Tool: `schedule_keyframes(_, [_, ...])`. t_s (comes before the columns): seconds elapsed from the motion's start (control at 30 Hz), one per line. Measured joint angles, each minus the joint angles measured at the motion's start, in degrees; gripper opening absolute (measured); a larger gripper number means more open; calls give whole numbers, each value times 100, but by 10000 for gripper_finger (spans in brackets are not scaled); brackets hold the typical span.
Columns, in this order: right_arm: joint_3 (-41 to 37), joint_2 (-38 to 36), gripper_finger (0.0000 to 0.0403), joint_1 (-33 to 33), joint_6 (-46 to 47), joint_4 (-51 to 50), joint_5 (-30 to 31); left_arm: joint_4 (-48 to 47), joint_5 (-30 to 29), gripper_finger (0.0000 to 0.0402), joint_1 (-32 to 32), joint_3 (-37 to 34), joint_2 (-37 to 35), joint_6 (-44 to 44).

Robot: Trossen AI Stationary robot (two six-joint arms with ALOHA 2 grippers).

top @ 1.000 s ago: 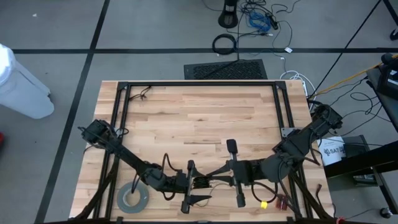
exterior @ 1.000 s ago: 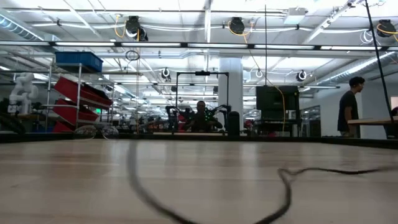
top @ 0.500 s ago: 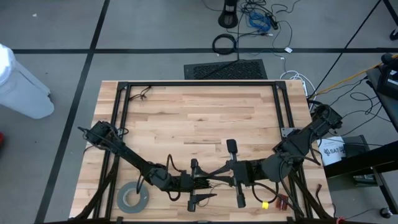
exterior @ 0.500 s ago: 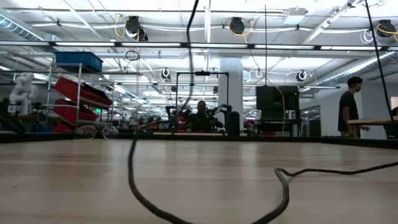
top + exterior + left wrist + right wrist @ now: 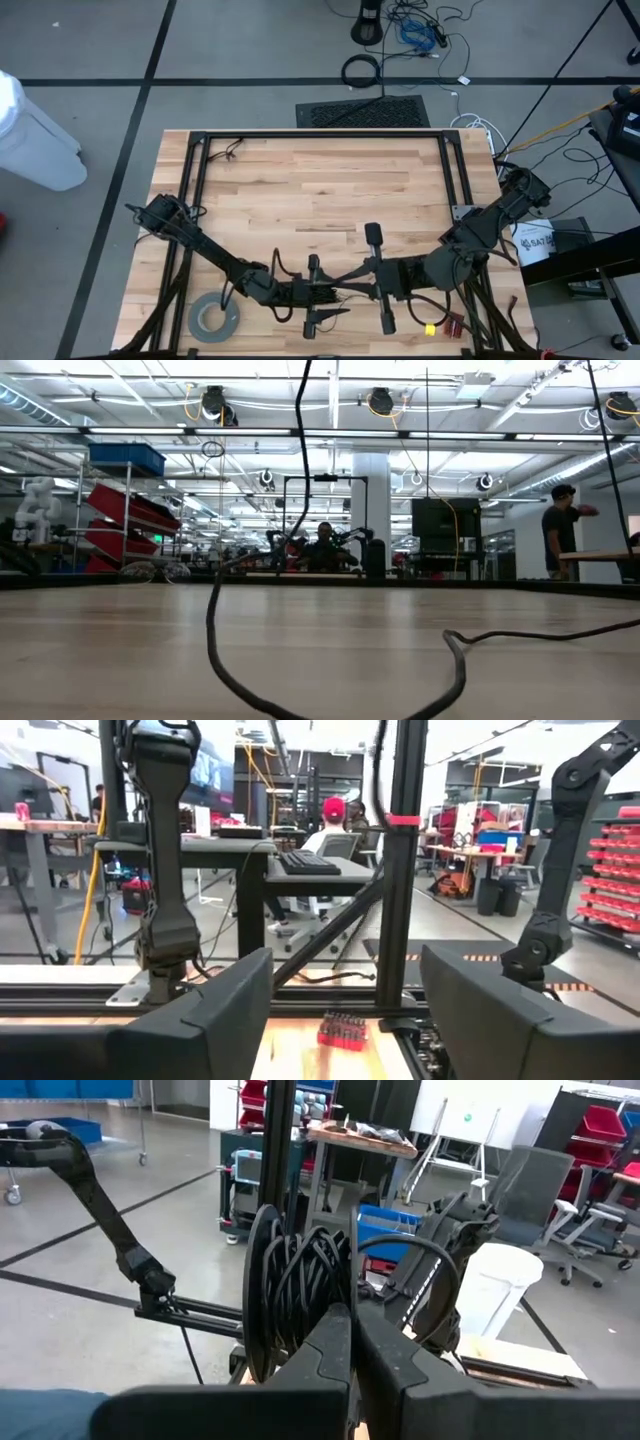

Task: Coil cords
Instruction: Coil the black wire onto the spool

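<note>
Right claw (image 5: 352,1342) is pressed together, apparently pinching the wound turns of the cords (image 5: 300,1295) on their black disc, near the table's (image 5: 330,180) front edge. Left claw (image 5: 345,1010) faces it just beside, fingers apart and empty. From the coil a free run of thin, limp wire trails across the wood; it looks light and kink-prone, so best taken close to the coil, lightly.

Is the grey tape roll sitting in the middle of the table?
No, the tape roll lies near the table's front left corner, beside the left arm.
</note>
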Motion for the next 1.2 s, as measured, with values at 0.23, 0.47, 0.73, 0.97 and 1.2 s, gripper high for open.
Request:
schedule_keyframes(0.23, [0,0,0,-41,-56,54,-1,-158,19,233,77,0,0,-296])
schedule_keyframes(0.47, [0,2,0,-101,-90,41,-21,-435,34,232,127,0,0,-450])
schedule_keyframes(0.73, [0,2,0,-121,-147,39,-27,-542,34,188,133,0,0,-448])
schedule_keyframes(0.97, [0,2,0,-121,-171,39,-25,-750,-59,78,142,0,7,-446])
schedule_keyframes(1.2, [0,2,0,-114,-170,29,-25,-1178,-216,12,137,0,7,-439])
